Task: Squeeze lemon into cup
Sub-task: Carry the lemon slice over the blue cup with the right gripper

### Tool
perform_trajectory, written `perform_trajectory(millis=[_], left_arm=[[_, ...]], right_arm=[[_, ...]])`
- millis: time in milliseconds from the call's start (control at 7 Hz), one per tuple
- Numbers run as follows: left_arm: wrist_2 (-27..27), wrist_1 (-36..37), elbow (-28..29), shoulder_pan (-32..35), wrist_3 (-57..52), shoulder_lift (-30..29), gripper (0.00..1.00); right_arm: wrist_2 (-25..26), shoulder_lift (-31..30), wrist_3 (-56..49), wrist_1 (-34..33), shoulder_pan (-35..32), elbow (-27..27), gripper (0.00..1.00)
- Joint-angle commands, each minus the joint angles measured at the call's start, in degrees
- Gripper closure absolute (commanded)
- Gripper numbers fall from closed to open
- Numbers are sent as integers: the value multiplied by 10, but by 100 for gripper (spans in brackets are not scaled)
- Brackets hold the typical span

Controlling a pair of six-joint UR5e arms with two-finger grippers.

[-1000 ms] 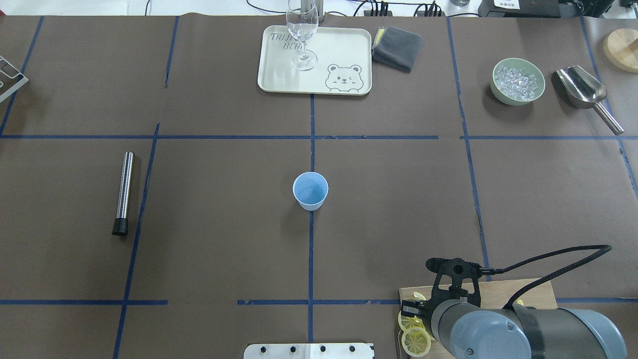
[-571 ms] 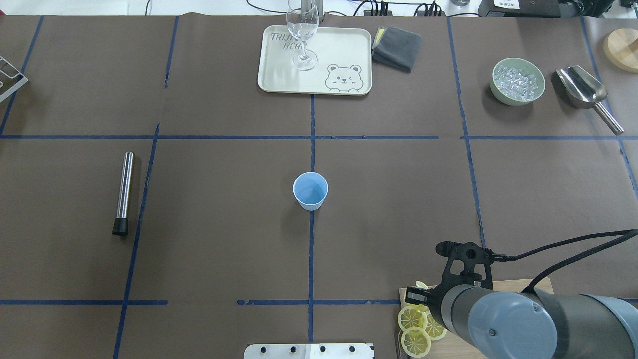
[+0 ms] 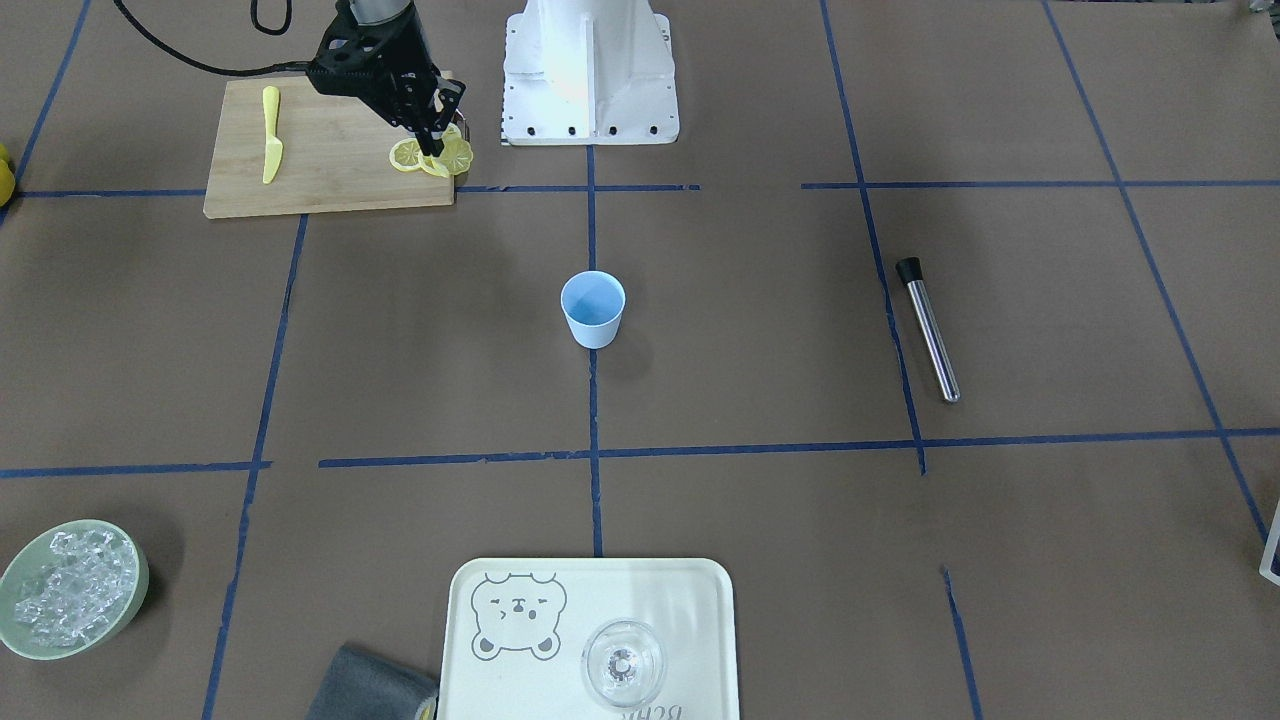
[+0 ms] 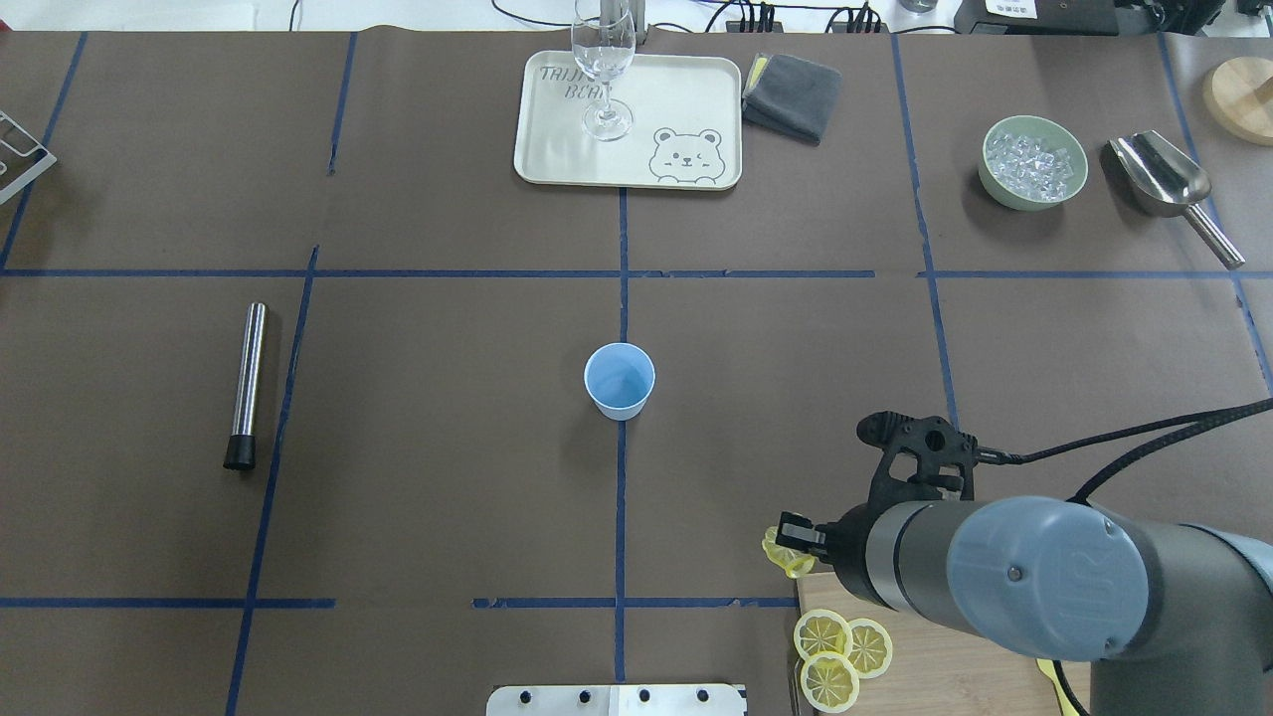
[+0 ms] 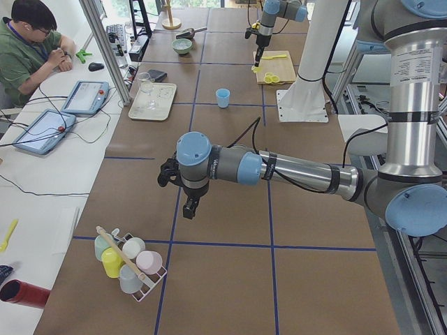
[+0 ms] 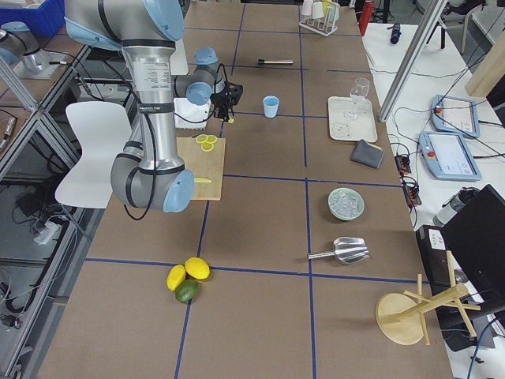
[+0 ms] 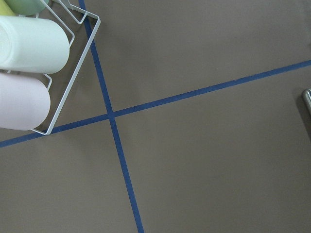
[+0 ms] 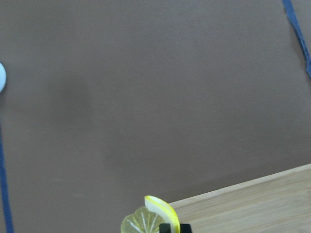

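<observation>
A table (image 4: 428, 497) covered in brown paper is marked off by blue tape lines (image 4: 448, 272). A white chair (image 6: 99, 142) is set at one long side of the table; a white workbench (image 5: 56, 195) is ranged along the other.

Right arm reaches forward, wrist angled down; right gripper (image 4: 796, 538) clamped on a lemon (image 4: 779, 559) slice. Left arm extended level, left gripper (image 5: 190, 206) pointing downward, fingers wide open

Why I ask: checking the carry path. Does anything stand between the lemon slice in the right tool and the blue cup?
Nothing visible does. The right tool grips the lemon slice near a corner of the cutting board, and only bare table lies between it and the cup.
</observation>
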State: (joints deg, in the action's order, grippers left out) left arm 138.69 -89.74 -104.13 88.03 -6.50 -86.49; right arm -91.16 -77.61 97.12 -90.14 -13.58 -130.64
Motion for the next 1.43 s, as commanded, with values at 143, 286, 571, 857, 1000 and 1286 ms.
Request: perform_trajectory(millis=[143,286,571,857,1000,1286], left_arm=[[0,0,2,-1,0,-1,0],[0,0,0,-1,1,-1,0],[0,0,0,0,0,0,0],[0,-1,0,0,-1,0,0],[0,0,0,0,-1,0,0],[0,-1,2,0,-2,0,0]], right_arm=[[-10,150,-1,-5,-66,104,100],[-11,182,-2,-3,-84,135,100],[-10,227,-3,2,-96,188,100],[-10,266,-4,4,-100,244,100],[-10,266,-10,4,-101,246,100],[-10,266,-27,4,-109,265,100]])
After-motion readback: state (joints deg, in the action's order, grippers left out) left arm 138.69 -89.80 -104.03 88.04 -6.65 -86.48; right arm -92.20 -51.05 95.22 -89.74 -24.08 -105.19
